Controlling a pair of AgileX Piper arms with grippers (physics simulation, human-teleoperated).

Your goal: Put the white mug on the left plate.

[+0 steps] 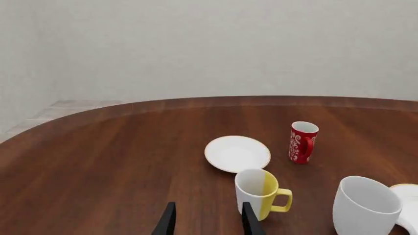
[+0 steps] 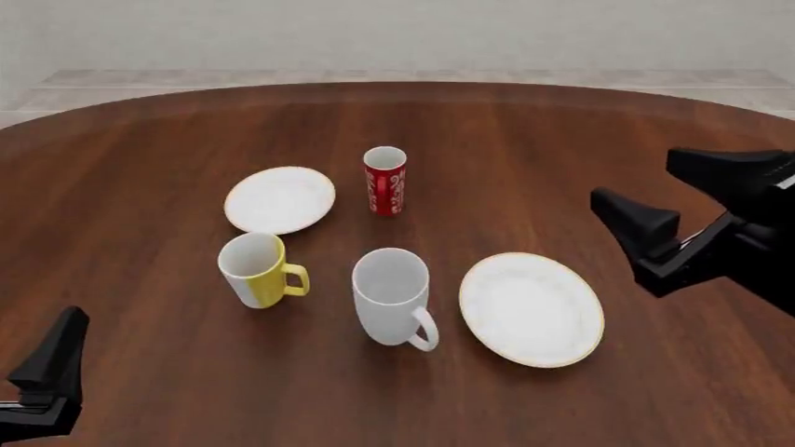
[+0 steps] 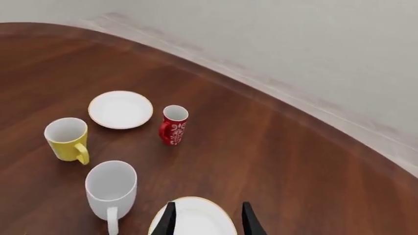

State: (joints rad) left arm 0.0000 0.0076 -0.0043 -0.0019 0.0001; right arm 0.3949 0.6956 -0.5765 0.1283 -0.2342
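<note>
The white mug [image 2: 391, 296] stands upright in the middle of the table, its handle turned toward the near right. It also shows in the left wrist view [image 1: 365, 205] and the right wrist view [image 3: 111, 188]. The left plate [image 2: 279, 199], small with a gold rim, lies empty behind and to the left of the mug [image 1: 237, 153] [image 3: 121, 109]. My left gripper [image 2: 56, 358] [image 1: 209, 221] is open and empty at the near left, far from the mug. My right gripper [image 2: 640, 182] [image 3: 209, 218] is open and empty, raised over the right side of the table.
A yellow-and-white mug [image 2: 257, 270] stands left of the white mug. A red patterned cup [image 2: 385, 181] stands behind it, right of the small plate. A larger gold-rimmed plate [image 2: 532, 309] lies right of the white mug. The round wooden table [image 2: 149, 168] ends at a pale wall.
</note>
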